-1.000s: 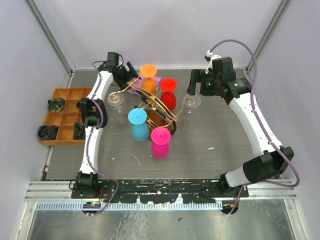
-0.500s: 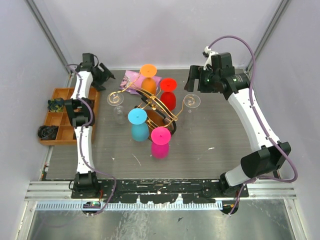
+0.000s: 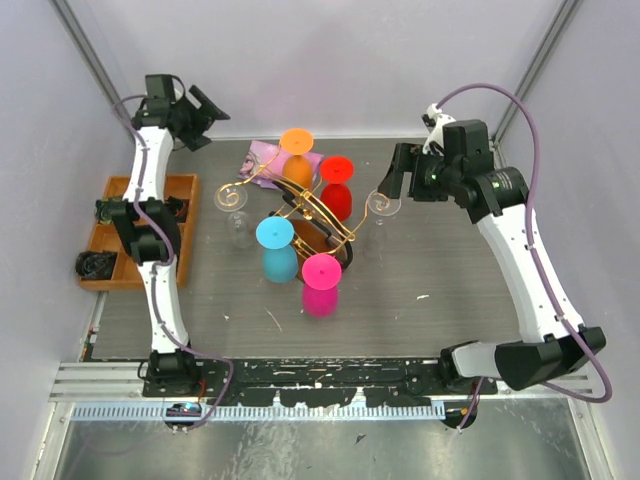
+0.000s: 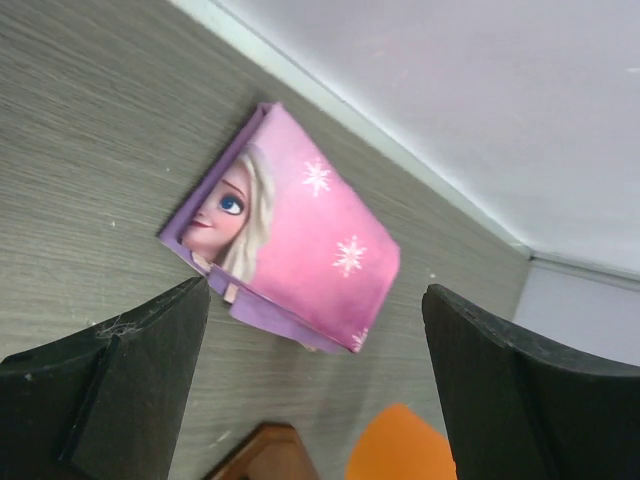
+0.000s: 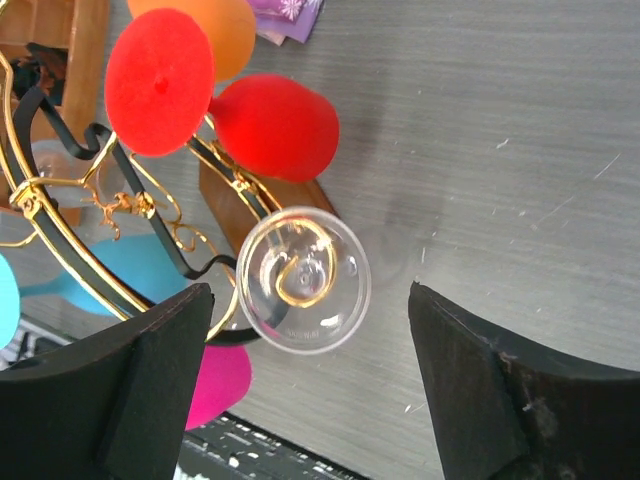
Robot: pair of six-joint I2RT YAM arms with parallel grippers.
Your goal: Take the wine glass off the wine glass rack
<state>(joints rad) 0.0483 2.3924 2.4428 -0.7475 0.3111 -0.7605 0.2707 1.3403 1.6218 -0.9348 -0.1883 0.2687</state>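
A: Spotted any danger around the clear, thin-stemmed wine glass (image 5: pixel 303 280) hung at the right end of the gold wire rack (image 3: pixel 300 208), with its curled scrolls and brown wooden base?

B: Plenty. Hung foot-up, with a gold scroll visible through the round foot. Could have caught on that curl if lifted straight rather than slid outward along the rails. Sat just beside the matte red goblet (image 5: pixel 272 125) too. Could have knocked it, or dragged the whole light stand along, given a skewed pull.

A: And the black two-finger right gripper (image 3: pixel 400 172)?

B: Stood spread wide, gripping nothing. Hovered above the glass, foot framed between the fingers in the wrist view, not touching. Might have slipped off the smooth glass or chipped the foot's edge if closed off-centre.

A: And the black two-finger left gripper (image 3: pixel 208 108)?

B: Likewise splayed and empty. Raised at the far left corner, well apart from the rack, looking down on a pink printed pouch (image 4: pixel 300 250).
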